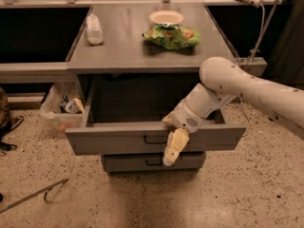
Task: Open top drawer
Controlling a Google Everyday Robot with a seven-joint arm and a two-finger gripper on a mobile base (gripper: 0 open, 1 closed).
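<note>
The tool [174, 145] hangs over the front edge of the top drawer [114, 142], just right of its small black handle [155, 139]. Whether the tool is wide or narrow I cannot tell. The top drawer stands far open, its long grey tray reaching back behind the tool. Just below the tool sits a lower drawer [137, 163], shut. Farther off, on the worktop [123, 51], lie a green bag [172, 36], a white bowl [166, 17] and, off to the left, a bottle [94, 29].

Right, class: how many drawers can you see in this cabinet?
2: the top drawer, pulled out, and a lower drawer beneath it. More may be hidden below. The gripper hangs over the top drawer's front.
</note>
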